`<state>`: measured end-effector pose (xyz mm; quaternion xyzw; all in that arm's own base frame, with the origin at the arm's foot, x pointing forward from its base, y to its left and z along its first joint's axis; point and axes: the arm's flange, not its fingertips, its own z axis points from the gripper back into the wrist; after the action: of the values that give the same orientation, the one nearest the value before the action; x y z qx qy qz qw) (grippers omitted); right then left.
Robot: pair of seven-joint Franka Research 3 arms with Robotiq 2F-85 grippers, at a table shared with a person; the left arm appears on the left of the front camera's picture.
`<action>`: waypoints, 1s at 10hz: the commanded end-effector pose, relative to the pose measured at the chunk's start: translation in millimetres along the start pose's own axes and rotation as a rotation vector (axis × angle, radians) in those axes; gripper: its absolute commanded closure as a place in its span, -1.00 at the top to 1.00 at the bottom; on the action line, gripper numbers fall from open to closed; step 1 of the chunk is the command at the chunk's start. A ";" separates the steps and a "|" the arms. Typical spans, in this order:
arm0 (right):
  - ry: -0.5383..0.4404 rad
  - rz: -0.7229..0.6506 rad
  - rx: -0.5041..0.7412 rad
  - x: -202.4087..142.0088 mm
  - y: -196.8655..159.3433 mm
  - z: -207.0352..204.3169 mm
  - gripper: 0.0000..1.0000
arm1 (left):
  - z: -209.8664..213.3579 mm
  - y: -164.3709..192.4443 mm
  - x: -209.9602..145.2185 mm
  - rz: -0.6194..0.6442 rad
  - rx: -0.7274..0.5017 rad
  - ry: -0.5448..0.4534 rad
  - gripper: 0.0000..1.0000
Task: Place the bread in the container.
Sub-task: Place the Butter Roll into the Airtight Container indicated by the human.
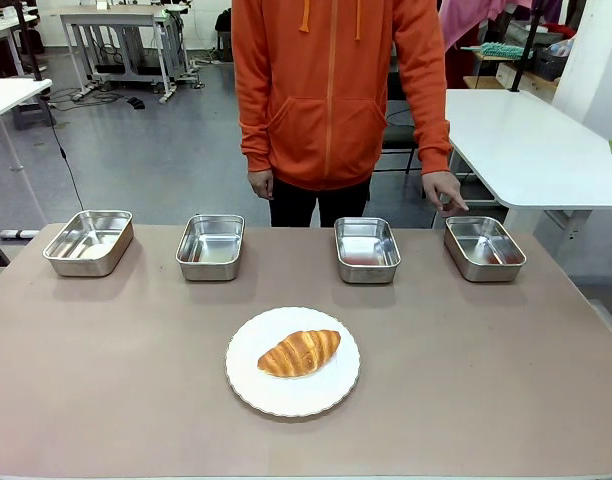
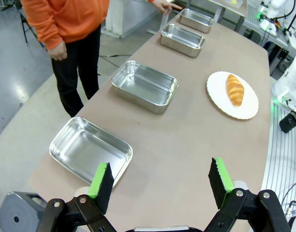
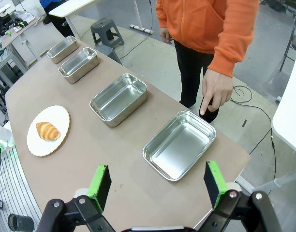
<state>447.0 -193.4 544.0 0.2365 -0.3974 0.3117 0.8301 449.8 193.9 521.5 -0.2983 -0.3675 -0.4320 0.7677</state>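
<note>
Jaws of left gripper (image 2: 160, 166) stand wide apart, empty. Right gripper (image 3: 156, 168) is likewise spread, holding nothing. Golden-brown crescent croissant (image 1: 299, 353) lies on round white scalloped plate (image 1: 248, 385), centre frame. Shiny rectangular steel pan (image 1: 476, 270) sits at the row's right end, with a person's hand (image 1: 446, 190) pointing at its far rim. Brown table (image 1: 106, 380) is bare around the plate.

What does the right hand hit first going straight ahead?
Likely the pan that the person's finger points at: it lies straight ahead of the open right hand. Depth is unclear; it might touch the table just short of it.
</note>
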 end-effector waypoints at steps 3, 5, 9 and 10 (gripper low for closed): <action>-0.020 0.003 0.004 2.5 -0.8 -0.7 1.00 | 0.4 -0.6 0.9 -0.005 -0.001 -0.003 1.00; -0.020 0.003 0.004 2.5 -0.8 -0.7 1.00 | 0.4 -0.6 0.9 -0.005 -0.001 -0.003 1.00; -0.020 0.003 0.004 2.5 -0.8 -0.7 1.00 | 0.4 -0.6 0.9 -0.005 -0.001 -0.003 1.00; -0.020 0.003 0.004 2.5 -0.8 -0.7 1.00 | 0.4 -0.6 0.9 -0.005 -0.001 -0.003 1.00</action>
<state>447.0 -193.4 544.0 0.2365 -0.3974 0.3117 0.8301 449.8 193.9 521.5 -0.2983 -0.3675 -0.4320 0.7677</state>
